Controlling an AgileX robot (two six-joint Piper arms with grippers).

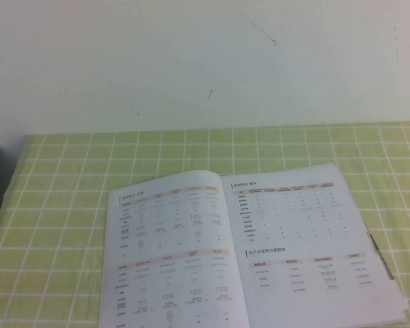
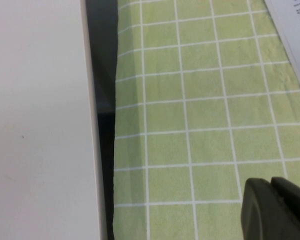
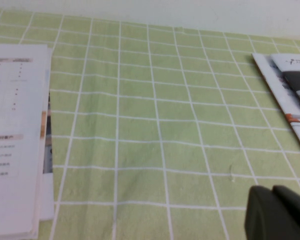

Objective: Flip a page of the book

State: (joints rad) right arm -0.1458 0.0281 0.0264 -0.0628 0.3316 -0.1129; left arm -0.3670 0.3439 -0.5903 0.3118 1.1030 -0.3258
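The book (image 1: 294,239) lies open and flat on the green checked cloth, at the front middle of the high view. Both facing sides are white with small tables. The page (image 1: 167,246) lies flat on the left half. Neither arm shows in the high view. My left gripper (image 2: 271,187) is shut and empty, over bare cloth to the left of the book, whose corner (image 2: 295,30) shows in the left wrist view. My right gripper (image 3: 272,192) is shut and empty, over bare cloth to the right of the book's edge (image 3: 15,135).
Another thin brochure (image 3: 292,95) lies on the cloth to the right of my right gripper. A white panel (image 2: 40,125) and a dark gap (image 2: 104,100) border the cloth's left edge. A white wall (image 1: 205,61) stands behind the table.
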